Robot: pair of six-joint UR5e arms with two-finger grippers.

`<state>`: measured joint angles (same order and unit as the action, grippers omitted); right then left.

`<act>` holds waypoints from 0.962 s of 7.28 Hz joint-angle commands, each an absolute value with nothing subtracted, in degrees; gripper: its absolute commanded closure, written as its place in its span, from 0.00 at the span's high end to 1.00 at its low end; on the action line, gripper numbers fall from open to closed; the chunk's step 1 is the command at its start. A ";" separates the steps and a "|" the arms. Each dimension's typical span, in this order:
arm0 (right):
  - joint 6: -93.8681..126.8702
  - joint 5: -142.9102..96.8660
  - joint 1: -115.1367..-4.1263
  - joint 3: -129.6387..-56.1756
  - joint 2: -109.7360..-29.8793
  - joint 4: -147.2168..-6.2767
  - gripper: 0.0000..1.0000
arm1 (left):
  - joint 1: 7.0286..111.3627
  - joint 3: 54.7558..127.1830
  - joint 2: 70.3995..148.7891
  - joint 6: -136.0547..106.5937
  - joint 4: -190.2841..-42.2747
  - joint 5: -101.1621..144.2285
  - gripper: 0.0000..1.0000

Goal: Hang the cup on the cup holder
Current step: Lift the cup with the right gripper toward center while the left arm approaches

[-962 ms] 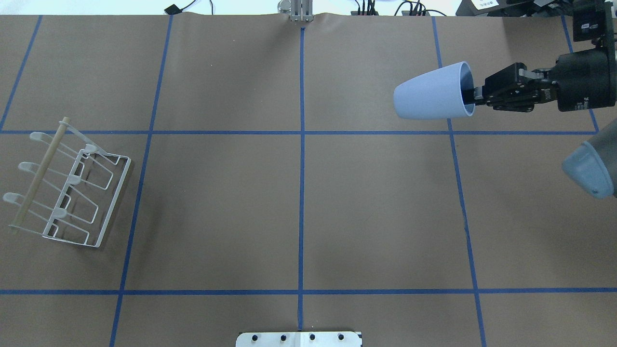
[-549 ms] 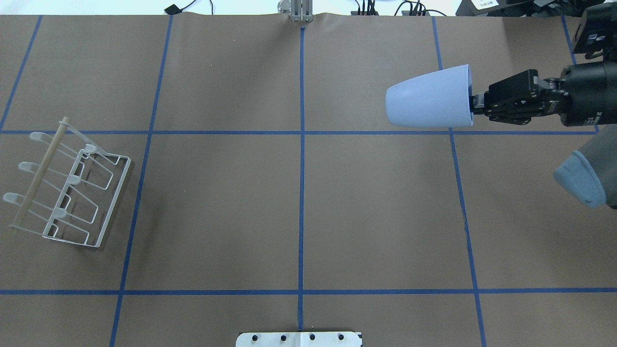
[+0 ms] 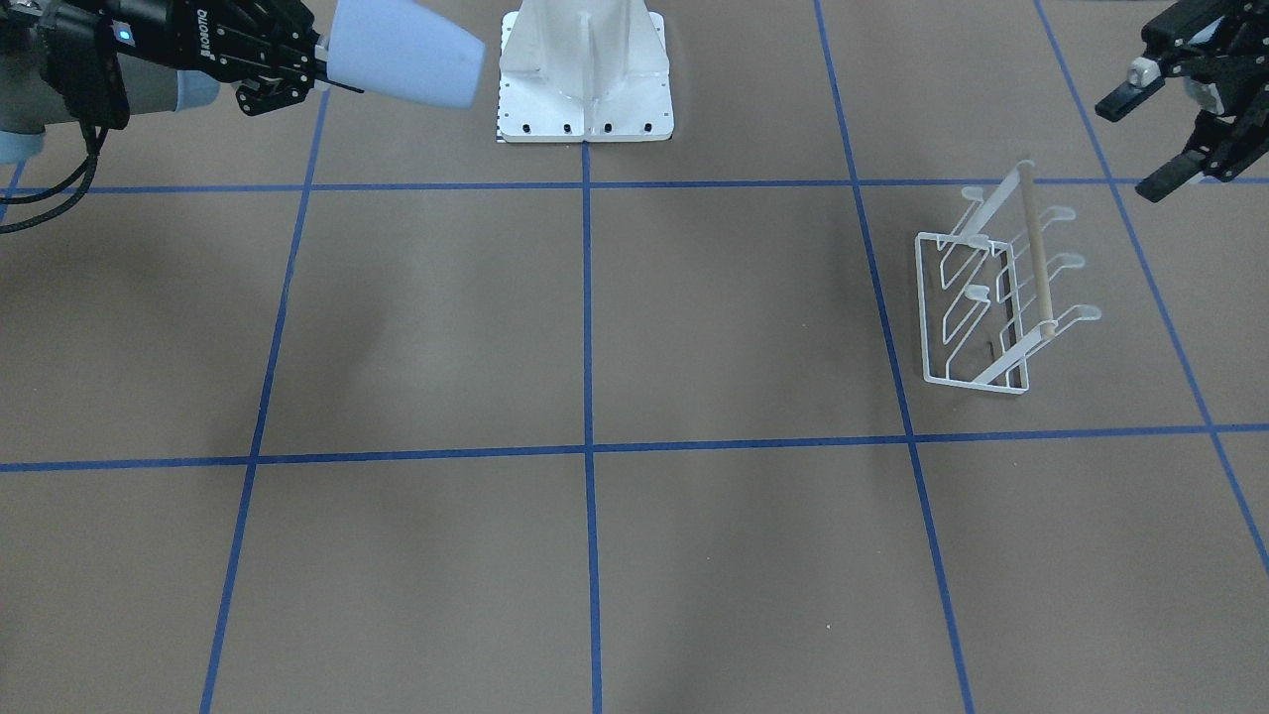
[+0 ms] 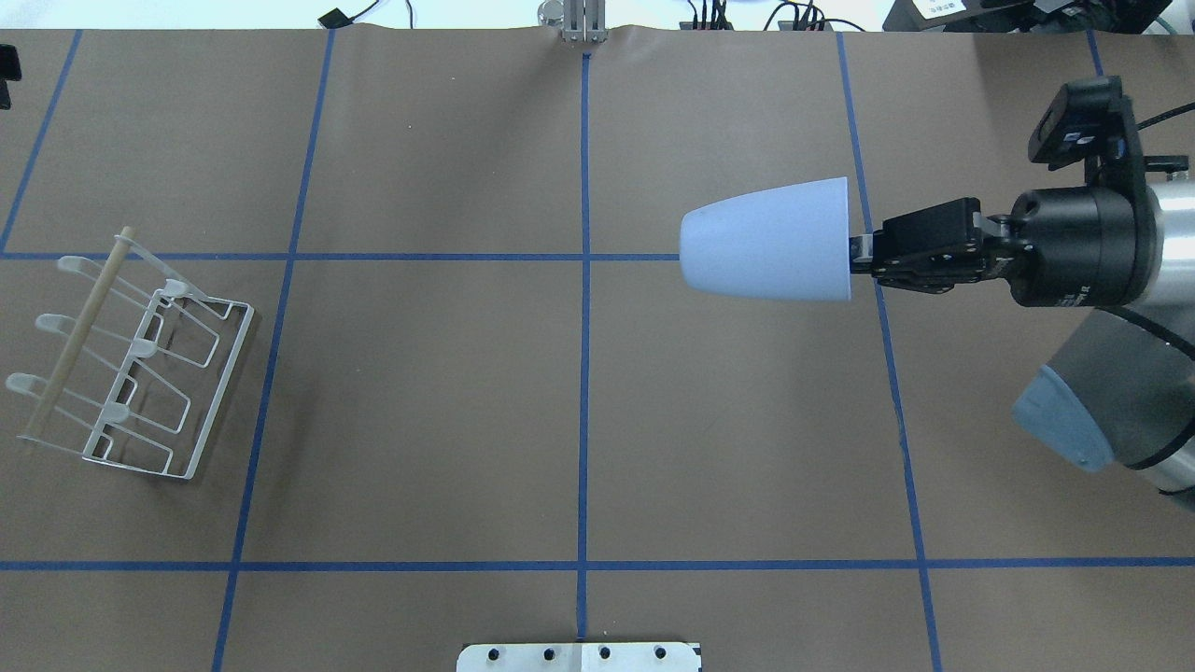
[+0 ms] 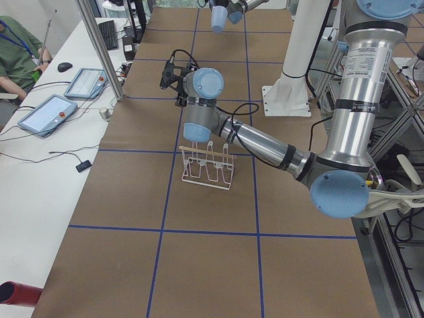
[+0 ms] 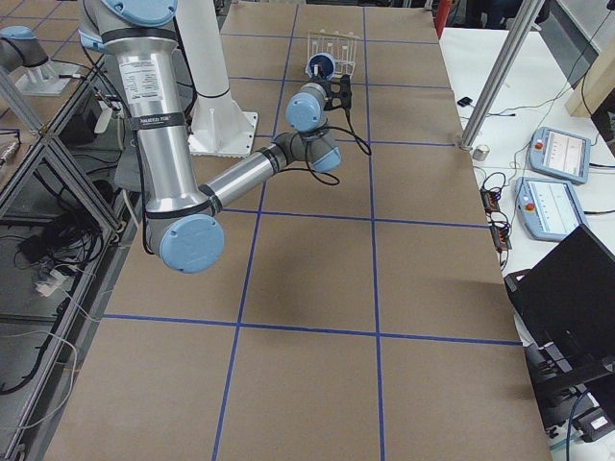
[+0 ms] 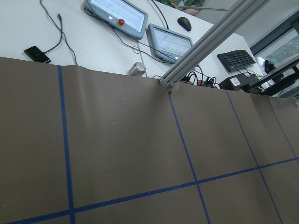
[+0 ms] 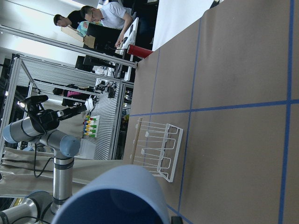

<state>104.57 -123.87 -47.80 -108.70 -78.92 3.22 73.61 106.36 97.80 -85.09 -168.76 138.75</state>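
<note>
The pale blue cup (image 4: 766, 240) is held on its side above the table, base toward the table's middle. My right gripper (image 4: 854, 254) is shut on its rim, one finger inside. The cup also shows in the front view (image 3: 406, 52) and the right wrist view (image 8: 117, 196). The white wire cup holder (image 4: 140, 364) with its wooden rod stands on the table far to the left, empty; it also shows in the front view (image 3: 1001, 297). My left gripper (image 3: 1140, 142) hovers open and empty beyond the holder, near the table's left edge.
The white robot base plate (image 3: 585, 79) sits at the table's near middle edge. Blue tape lines cross the brown table cover (image 4: 420, 420). Tablets and cables lie on the side bench (image 5: 50, 112). People stand beyond the far end (image 8: 107, 11).
My right gripper has carried the cup leftward and slightly nearer the robot, toward the table's middle. The cup's mouth has turned out of the overhead view. The holder has not moved.
</note>
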 commanded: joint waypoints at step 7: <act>104.33 -106.96 -32.44 -108.11 -71.90 10.46 0.00 | 48.36 107.40 109.15 -119.95 -182.02 111.83 0.98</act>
<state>104.42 -107.32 -33.54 -108.29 -72.91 10.20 50.81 107.08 107.71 -117.91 -182.09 114.66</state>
